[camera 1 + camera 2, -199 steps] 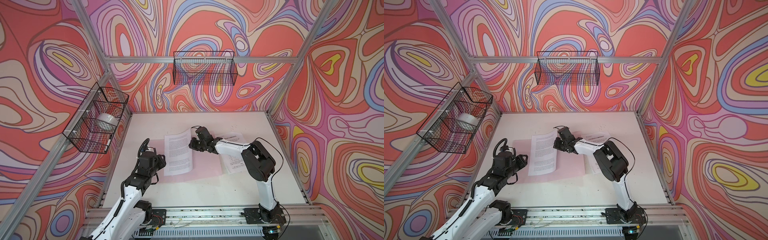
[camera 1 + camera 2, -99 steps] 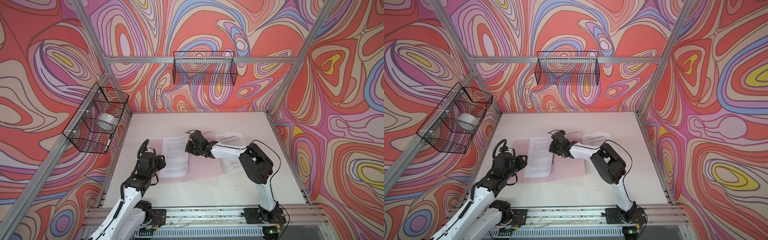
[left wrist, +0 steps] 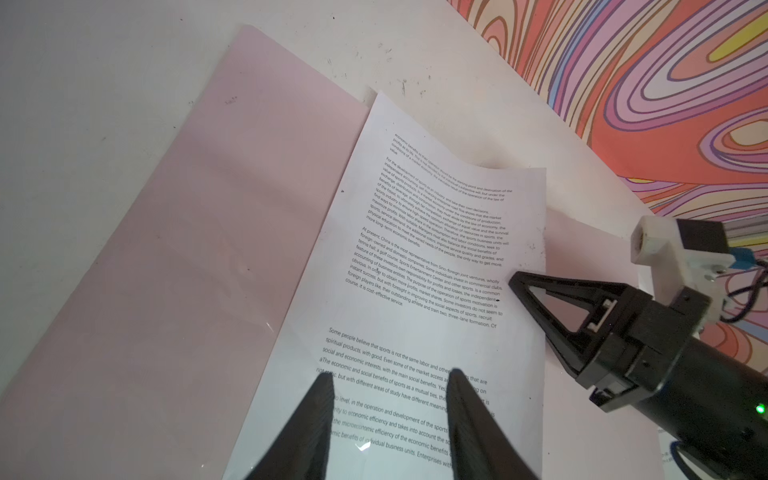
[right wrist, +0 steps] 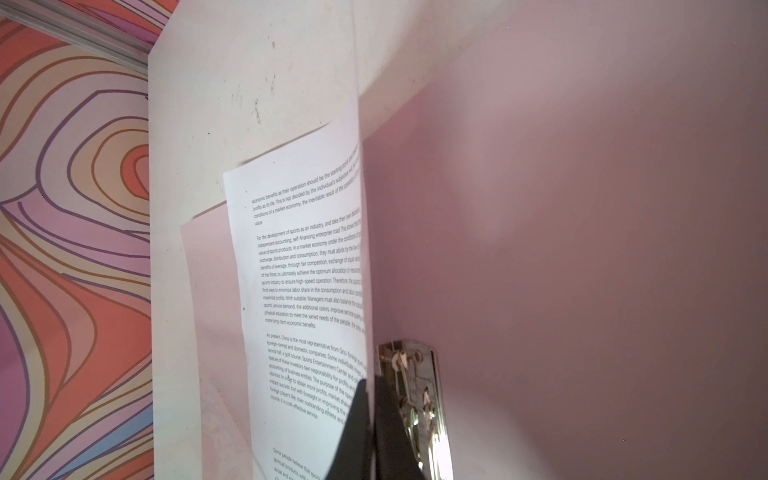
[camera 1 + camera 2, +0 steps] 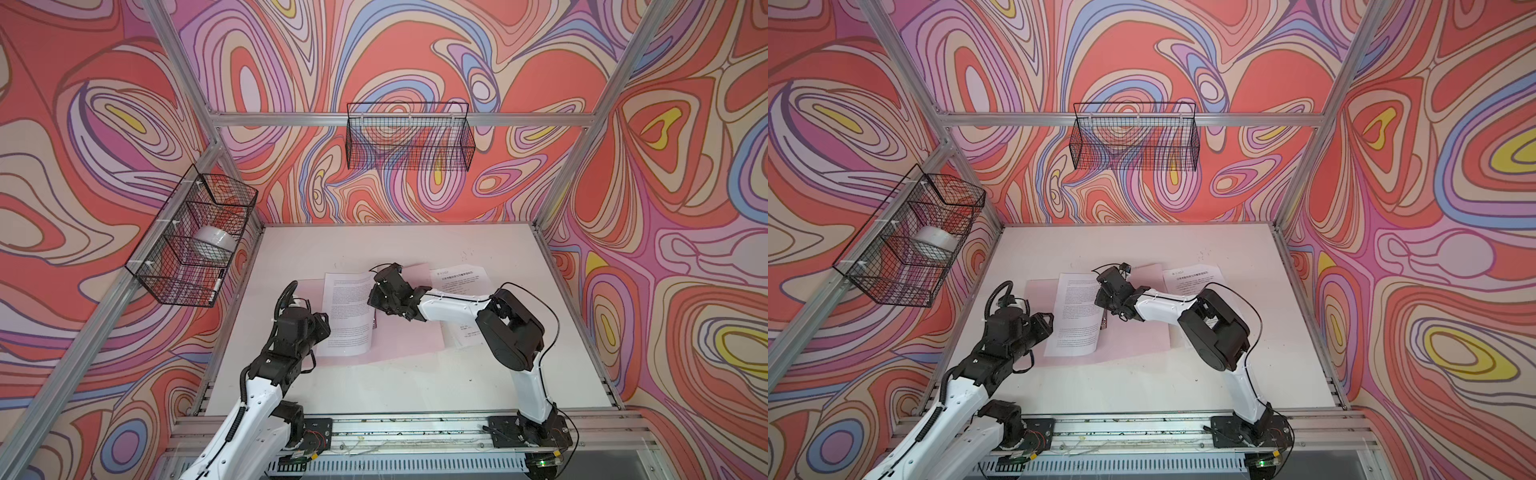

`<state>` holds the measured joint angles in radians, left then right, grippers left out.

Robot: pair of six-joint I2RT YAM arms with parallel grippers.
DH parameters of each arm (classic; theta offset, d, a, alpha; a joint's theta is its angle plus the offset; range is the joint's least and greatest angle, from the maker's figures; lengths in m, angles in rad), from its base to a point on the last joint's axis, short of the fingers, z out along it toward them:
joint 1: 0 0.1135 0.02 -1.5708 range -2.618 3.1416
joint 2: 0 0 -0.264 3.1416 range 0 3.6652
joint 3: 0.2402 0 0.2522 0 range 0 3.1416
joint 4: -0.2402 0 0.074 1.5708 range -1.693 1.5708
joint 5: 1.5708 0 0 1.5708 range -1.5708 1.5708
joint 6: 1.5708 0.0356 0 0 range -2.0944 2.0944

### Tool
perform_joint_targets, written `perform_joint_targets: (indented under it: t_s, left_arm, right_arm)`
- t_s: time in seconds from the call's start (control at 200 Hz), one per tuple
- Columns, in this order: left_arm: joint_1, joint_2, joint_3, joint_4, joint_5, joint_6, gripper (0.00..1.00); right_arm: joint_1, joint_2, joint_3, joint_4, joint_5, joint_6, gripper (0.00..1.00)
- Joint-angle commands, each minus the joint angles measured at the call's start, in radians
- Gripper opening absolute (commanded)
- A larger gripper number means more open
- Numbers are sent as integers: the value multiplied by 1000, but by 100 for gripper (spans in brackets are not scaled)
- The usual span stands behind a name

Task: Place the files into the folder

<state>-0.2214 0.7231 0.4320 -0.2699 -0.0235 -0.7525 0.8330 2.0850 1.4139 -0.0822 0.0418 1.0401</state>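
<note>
The pale-pink folder [image 5: 407,340] [image 5: 1142,336] lies open and flat on the table. One sheet of the files [image 5: 347,316] [image 5: 1075,320], printed with dense text, lies over its left half, its right edge lifted. My right gripper [image 5: 376,299] [image 4: 370,384] is shut on that edge, just beside the metal clip [image 4: 415,395] at the spine. My left gripper [image 3: 390,374] [image 5: 320,328] stands open over the sheet's near part [image 3: 415,270], nothing between its fingers. A second sheet [image 5: 457,282] [image 5: 1192,278] with a heading lies right of the folder, partly under my right arm.
A wire basket [image 5: 191,241] holding a white round thing hangs on the left wall. Another wire basket [image 5: 409,137] hangs on the back wall. Aluminium posts frame the white table [image 5: 374,382].
My right gripper has carried the sheet's edge slightly leftward over the folder. The left arm has barely moved.
</note>
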Motion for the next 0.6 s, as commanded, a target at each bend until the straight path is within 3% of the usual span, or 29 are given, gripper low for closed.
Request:
perform_joint_targets:
  t_s: [0.0,0.596]
  left_arm:
    - [7,-11,-13,-33,-19,7,45]
    - [11,-40,-32,-54,-26,10,45]
  right_arm:
    - [13,16,22,-9,23,15,0]
    - [55,75,68,-1,73,86,0]
